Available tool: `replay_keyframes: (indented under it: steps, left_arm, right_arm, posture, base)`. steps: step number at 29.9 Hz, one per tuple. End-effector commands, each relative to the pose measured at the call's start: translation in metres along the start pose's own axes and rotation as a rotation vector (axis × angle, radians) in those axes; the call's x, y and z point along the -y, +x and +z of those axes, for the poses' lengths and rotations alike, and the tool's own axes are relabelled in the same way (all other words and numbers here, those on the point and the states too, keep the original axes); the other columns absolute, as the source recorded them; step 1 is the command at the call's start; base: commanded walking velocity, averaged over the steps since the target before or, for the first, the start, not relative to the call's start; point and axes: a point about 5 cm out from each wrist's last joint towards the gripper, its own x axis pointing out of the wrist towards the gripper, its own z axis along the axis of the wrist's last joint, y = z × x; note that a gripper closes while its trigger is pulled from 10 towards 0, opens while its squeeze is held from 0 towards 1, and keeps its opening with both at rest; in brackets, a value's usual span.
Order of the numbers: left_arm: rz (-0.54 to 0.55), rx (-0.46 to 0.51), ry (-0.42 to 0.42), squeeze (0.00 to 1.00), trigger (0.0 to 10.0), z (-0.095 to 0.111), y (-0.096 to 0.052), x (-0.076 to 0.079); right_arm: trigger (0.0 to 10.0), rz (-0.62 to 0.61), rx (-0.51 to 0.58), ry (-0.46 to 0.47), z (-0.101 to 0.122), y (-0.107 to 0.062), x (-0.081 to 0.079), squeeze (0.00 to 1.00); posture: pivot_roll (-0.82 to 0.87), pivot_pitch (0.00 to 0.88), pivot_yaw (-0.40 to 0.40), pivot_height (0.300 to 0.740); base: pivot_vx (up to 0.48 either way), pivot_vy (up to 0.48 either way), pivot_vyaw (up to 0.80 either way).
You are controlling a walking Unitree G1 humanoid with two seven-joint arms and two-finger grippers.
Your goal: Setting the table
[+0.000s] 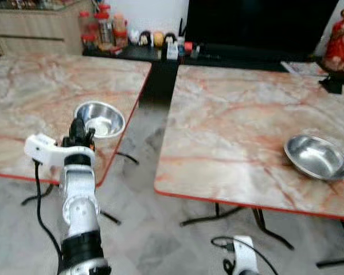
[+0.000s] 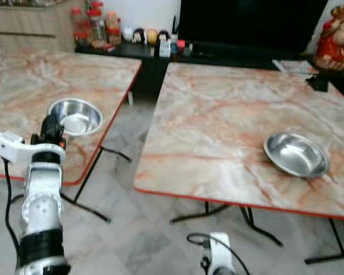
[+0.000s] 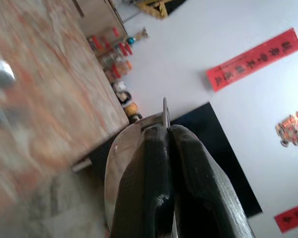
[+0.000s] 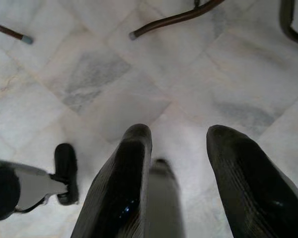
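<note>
Left gripper [image 1: 80, 130] pinched tight on near rim of steel bowl [image 1: 103, 118] held up above left table [image 1: 40, 97]; right gripper [image 4: 179, 148] hangs spread, holding nothing, floor [image 4: 89, 74] beyond fingertips.

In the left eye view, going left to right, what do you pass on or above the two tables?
Left pincer shut on the rim of the steel bowl → gap of floor → bare right table → second steel bowl.
</note>
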Motion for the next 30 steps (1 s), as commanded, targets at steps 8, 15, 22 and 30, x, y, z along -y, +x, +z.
replay_keyframes:
  steps: [8,15,22,30]
  left_arm:
    - [-0.030,-0.064,-0.119,0.00,10.0,-0.026,-0.005,0.017]
    - [-0.025,-0.067,-0.111,0.00,10.0,-0.025,-0.007,0.014]
    - [-0.033,-0.056,-0.035,0.00,10.0,-0.016,-0.009,0.009]
    - [-0.020,-0.069,-0.004,0.00,10.0,-0.015,-0.015,0.003]
  right_arm:
    - [10.0,-0.021,0.015,0.013,0.002,-0.001,0.009,0.00]
    - [10.0,-0.021,0.021,0.016,0.003,-0.001,0.010,0.00]
    - [10.0,-0.021,0.023,0.009,0.004,-0.001,0.011,0.00]
    - [10.0,-0.025,0.027,0.007,0.005,-0.001,0.012,0.00]
  posture:
    - [0.05,0.000,-0.026,0.732]
    - [0.05,0.000,-0.027,0.732]
    - [0.05,0.000,-0.032,0.732]
    - [0.05,0.000,-0.036,0.732]
  base:
    - [0.000,-0.425,0.00]
    - [0.000,-0.423,0.00]
    - [0.000,-0.422,0.00]
    - [0.000,-0.417,0.00]
